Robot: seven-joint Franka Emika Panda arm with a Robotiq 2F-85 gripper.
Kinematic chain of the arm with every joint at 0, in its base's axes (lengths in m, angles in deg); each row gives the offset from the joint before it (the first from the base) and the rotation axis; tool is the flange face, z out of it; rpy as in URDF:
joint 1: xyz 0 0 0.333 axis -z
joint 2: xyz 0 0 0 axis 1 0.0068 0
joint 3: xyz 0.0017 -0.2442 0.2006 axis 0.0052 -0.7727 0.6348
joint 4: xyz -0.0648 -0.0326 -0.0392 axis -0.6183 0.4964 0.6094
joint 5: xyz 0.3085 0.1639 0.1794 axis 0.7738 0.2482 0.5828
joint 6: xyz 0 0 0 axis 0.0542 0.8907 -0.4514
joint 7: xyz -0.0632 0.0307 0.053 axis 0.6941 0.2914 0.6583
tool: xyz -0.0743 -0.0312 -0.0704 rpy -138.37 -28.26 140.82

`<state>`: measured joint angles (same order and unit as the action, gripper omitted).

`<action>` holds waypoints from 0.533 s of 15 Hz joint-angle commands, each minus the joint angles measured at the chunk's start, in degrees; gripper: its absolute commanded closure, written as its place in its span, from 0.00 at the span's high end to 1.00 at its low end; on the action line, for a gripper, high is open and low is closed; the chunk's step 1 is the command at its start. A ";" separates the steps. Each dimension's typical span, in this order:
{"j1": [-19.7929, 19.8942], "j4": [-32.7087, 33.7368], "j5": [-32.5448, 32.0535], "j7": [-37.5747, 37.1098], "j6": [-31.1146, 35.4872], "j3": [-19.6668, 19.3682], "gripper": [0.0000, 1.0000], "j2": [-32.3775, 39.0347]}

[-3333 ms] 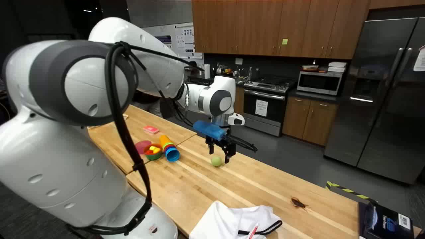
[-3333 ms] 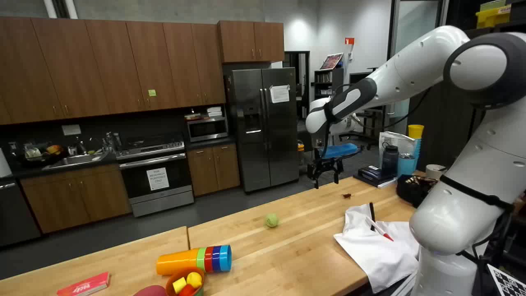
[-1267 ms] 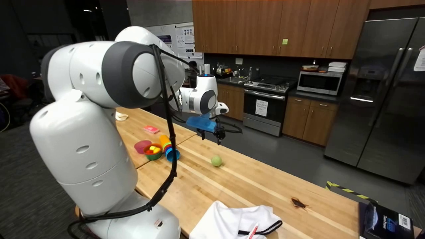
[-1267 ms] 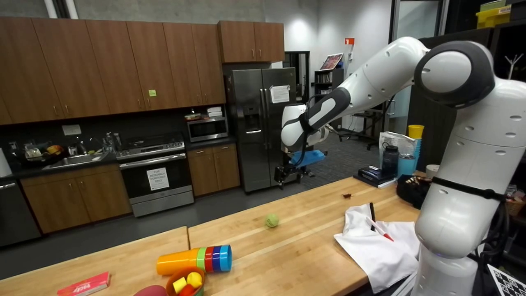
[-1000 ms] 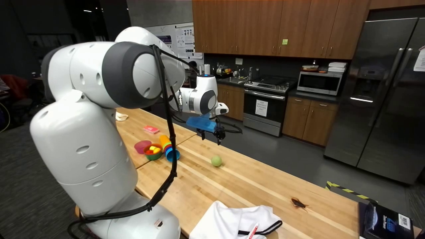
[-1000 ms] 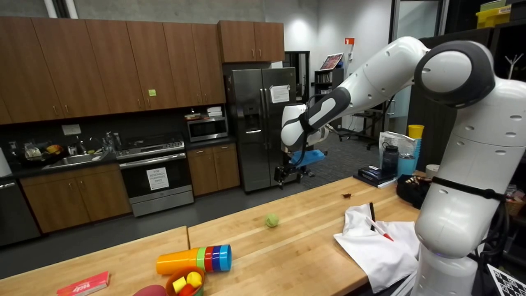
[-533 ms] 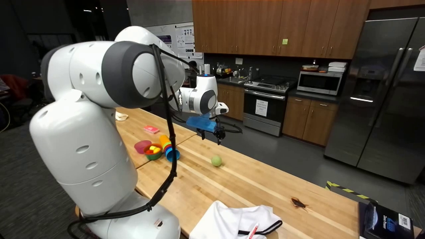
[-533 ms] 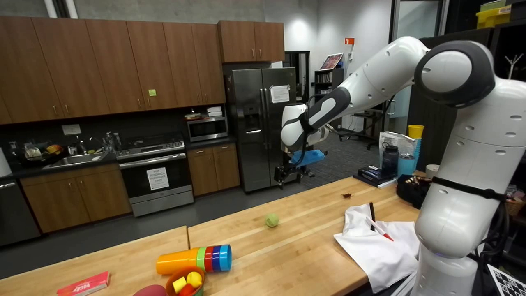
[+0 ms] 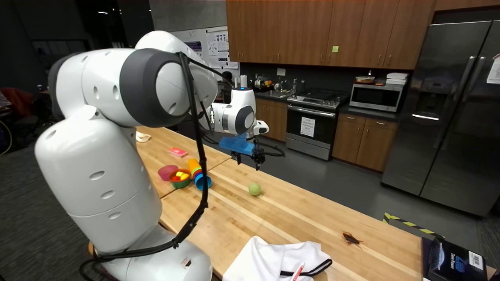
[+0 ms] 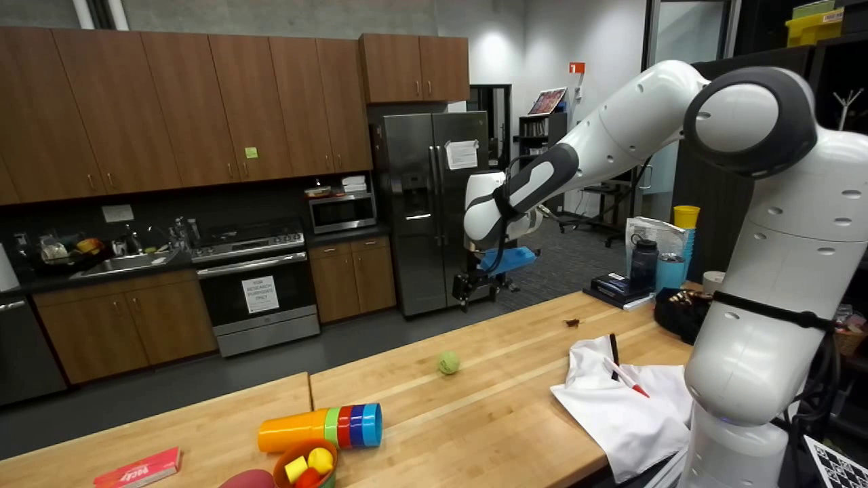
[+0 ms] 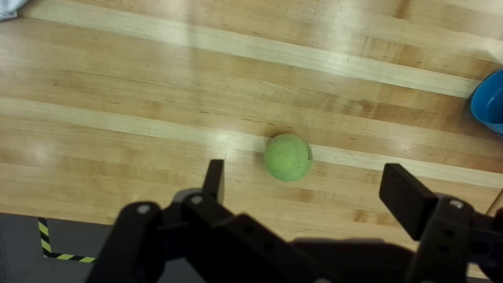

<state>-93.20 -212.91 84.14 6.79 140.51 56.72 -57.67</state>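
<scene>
Fingers (image 11: 408,204) spread wide, the gripper (image 9: 248,166) hangs above the wooden table (image 9: 218,222). From where I stand, a green tennis ball (image 11: 288,157) rests below it on the wood, apart from the fingers. Nested cups (image 10: 322,430) lie past one finger, just beside a bowl (image 9: 181,185) of yellow and red pieces (image 10: 321,461); farther off, past the opposite finger, lies a white cloth (image 9: 269,257).

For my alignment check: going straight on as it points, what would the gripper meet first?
Likely the tennis ball on the table below: the open gripper points down; in the wrist view its opening frames the ball, though depth is unclear.
</scene>
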 commanded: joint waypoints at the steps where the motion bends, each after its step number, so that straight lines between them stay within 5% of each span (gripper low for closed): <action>1: -0.33 -0.22 0.41 1.52 0.27 -0.06 1.00 -0.28; 8: -0.90 1.83 2.35 4.55 6.71 -0.14 1.00 1.28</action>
<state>-93.46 -212.63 84.49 8.27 145.04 56.85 -57.58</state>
